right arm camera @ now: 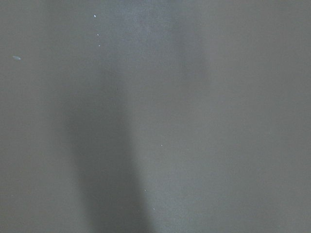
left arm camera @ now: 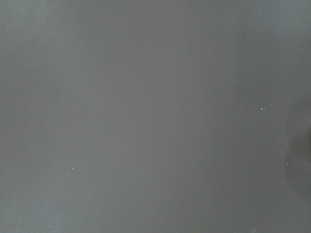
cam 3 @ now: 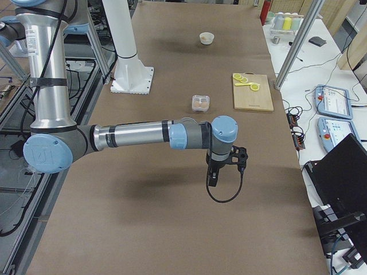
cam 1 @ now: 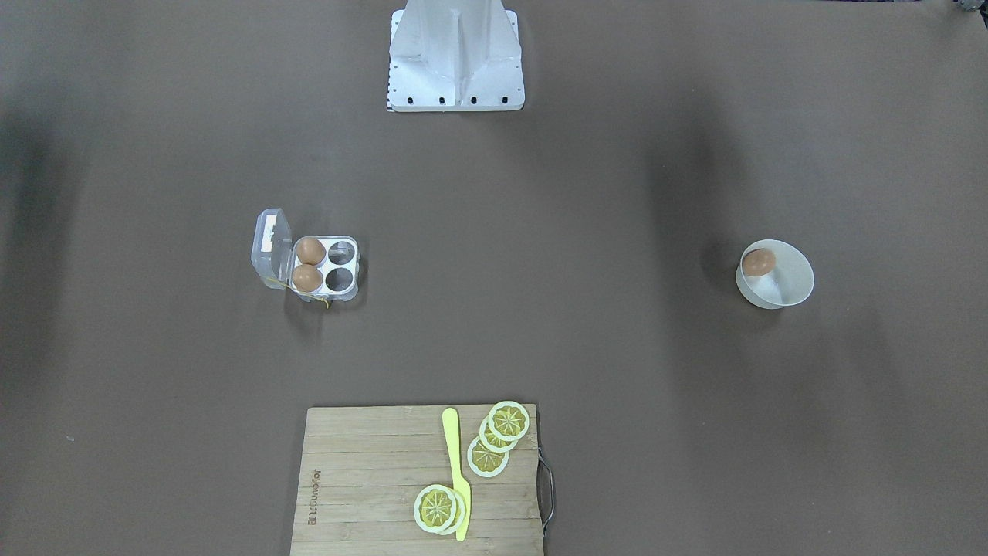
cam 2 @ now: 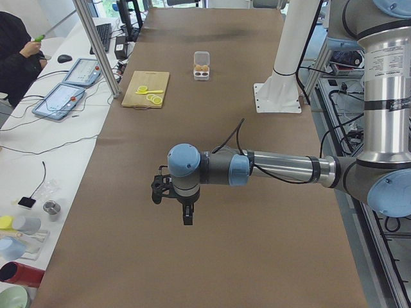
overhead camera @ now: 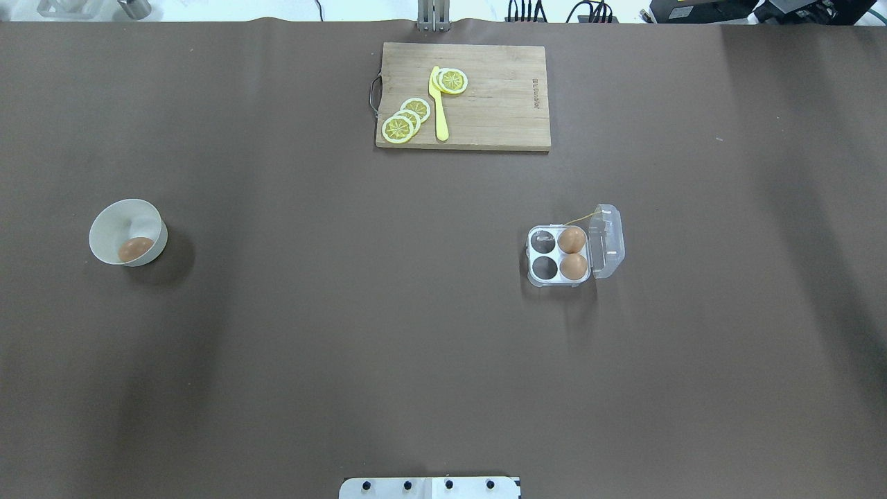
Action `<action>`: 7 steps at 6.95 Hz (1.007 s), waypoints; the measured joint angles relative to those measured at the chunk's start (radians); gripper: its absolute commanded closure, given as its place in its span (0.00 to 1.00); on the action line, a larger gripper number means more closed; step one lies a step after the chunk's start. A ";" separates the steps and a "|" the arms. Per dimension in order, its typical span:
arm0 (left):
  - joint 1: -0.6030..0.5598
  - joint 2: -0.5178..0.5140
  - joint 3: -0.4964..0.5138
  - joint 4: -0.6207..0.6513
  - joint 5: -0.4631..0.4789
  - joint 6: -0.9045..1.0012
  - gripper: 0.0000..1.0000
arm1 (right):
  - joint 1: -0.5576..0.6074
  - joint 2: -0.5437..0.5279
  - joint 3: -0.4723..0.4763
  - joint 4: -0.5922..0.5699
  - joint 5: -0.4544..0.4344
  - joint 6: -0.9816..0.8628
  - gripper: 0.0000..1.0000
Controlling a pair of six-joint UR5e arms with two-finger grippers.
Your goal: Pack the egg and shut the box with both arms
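Observation:
The clear box stands open on the brown table, its lid tipped up. Two brown eggs fill the cells by the lid; the other two cells are empty. A third egg lies in a white bowl far across the table. My left gripper and right gripper hang above bare table, far from box and bowl. I cannot tell whether either is open. Both wrist views show only table cover.
A wooden cutting board with lemon slices and a yellow knife lies at the operators' edge. The white robot base stands at the opposite edge. An operator sits beside a side table with tablets.

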 measured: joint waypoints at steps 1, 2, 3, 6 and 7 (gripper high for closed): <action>0.000 0.000 0.002 -0.001 0.013 0.001 0.02 | 0.000 0.000 -0.001 0.000 0.003 0.002 0.00; 0.000 0.001 0.005 -0.003 0.033 0.002 0.02 | 0.000 0.001 0.000 0.000 0.004 0.002 0.00; 0.000 0.001 0.005 -0.003 0.042 0.002 0.02 | 0.000 0.001 0.002 0.000 0.006 0.002 0.00; 0.000 0.001 0.005 -0.002 0.046 0.002 0.02 | 0.000 0.001 0.006 0.000 0.009 0.004 0.00; 0.000 0.000 0.007 -0.002 0.047 0.002 0.02 | 0.000 0.002 0.004 0.000 0.009 0.004 0.00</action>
